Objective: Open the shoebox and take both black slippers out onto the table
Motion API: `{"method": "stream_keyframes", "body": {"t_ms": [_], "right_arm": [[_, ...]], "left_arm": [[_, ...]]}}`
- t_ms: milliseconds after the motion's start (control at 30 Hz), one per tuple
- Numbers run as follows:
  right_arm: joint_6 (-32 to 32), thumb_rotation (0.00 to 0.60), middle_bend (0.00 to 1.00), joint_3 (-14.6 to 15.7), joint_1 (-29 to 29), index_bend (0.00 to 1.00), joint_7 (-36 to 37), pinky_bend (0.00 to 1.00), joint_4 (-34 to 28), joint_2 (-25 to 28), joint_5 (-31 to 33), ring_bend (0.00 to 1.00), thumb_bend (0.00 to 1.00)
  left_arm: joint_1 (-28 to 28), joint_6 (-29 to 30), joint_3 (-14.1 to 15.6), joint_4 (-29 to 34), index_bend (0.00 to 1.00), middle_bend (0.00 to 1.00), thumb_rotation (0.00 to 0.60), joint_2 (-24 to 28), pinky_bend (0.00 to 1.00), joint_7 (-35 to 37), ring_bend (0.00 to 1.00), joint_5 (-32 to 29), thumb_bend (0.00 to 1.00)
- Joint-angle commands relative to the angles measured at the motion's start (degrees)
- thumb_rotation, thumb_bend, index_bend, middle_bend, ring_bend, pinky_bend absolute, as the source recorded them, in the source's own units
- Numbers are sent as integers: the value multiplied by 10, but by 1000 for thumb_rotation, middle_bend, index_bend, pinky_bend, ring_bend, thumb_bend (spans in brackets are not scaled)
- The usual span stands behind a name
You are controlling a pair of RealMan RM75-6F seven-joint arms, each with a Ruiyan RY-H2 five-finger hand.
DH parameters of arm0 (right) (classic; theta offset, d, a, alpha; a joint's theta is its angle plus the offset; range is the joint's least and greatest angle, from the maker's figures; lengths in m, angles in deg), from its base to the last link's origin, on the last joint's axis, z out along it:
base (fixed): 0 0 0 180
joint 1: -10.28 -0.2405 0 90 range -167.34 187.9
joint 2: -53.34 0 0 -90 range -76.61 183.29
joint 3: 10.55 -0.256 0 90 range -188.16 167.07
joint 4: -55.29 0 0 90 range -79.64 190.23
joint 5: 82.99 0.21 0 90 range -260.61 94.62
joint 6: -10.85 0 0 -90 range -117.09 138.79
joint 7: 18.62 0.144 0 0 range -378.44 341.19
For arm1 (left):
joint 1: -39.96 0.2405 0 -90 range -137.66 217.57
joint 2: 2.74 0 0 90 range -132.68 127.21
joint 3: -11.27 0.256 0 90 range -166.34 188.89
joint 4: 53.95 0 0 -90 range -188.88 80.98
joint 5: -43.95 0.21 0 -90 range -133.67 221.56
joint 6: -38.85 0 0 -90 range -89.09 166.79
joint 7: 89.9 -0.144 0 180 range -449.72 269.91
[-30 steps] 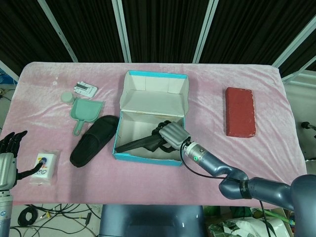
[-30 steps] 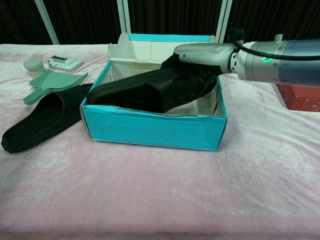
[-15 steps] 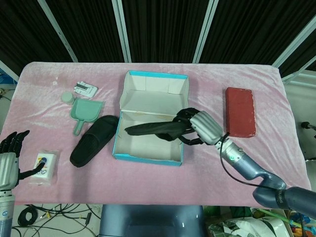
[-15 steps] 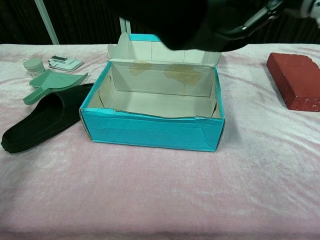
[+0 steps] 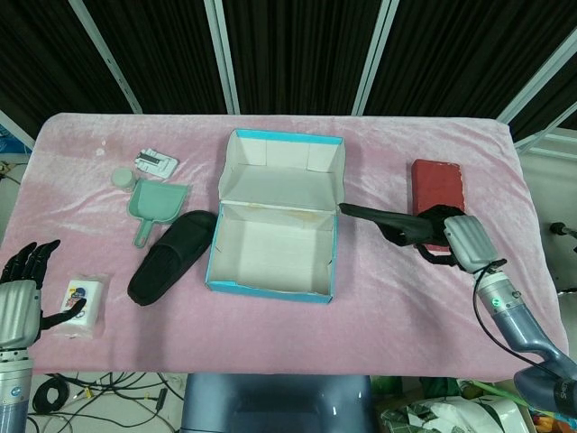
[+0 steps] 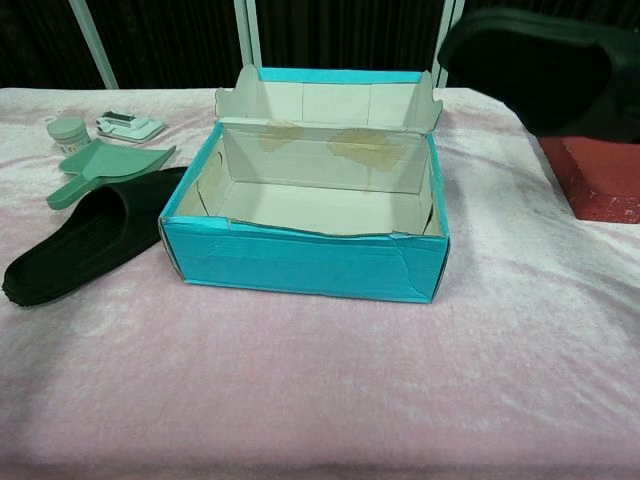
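Right of shoebox (image 5: 275, 221), right hand (image 5: 453, 242) fingers grip slipper (image 5: 389, 220) aloft; left hand (image 5: 20, 287) fingers spread, empty.

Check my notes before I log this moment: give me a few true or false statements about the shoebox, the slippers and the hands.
1. The shoebox is open with nothing inside. True.
2. The right hand holds a black slipper in the air, right of the box. True.
3. The other slipper lies inside the box. False: it lies on the table, left of the box.
4. The left hand holds the green scoop. False: it holds nothing, fingers apart, near the table's left front edge; the scoop lies on the table.
5. The red brick is left of the box. False: it is right of it.
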Motion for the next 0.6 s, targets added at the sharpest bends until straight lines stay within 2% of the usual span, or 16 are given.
{"method": "stream_keyframes", "body": {"t_ms": [33,167,233,267,333,433,500,600], "right_arm": [[6,600,470,9,22,721,-19,256,46,-29,14,226,502],[6,600,421,11,36,702,-11,250,73,-45,15,198,501],[5,600,383,12,42,652,-7,239,84,-51,13,171,501],[6,600,332,13,44,575,-8,228,89,-54,12,137,490],[16,600,188,19,47,338,-21,207,91,-55,11,51,418],[26,600,30,20,51,63,-52,188,73,-48,17,1,297],[21,600,0,18,55,4,-68,184,53,-40,19,0,263],[-5,600,0,13,67,0,-93,183,14,-25,13,0,250]], "left_arm": [[3,4,1,5,121,163,600,3,158,-1,62,5,0],[9,14,1,4,121,162,600,2,170,-17,62,4,0],[11,14,1,5,121,162,600,0,170,-18,62,2,0],[12,14,1,5,121,162,600,0,170,-17,62,2,0],[13,14,2,5,121,161,600,0,169,-15,62,2,0],[15,17,2,4,121,161,600,1,167,-16,62,6,0],[16,17,2,4,121,159,600,1,158,-17,62,8,0],[16,14,2,-4,121,150,600,3,133,-27,62,4,0]]}}
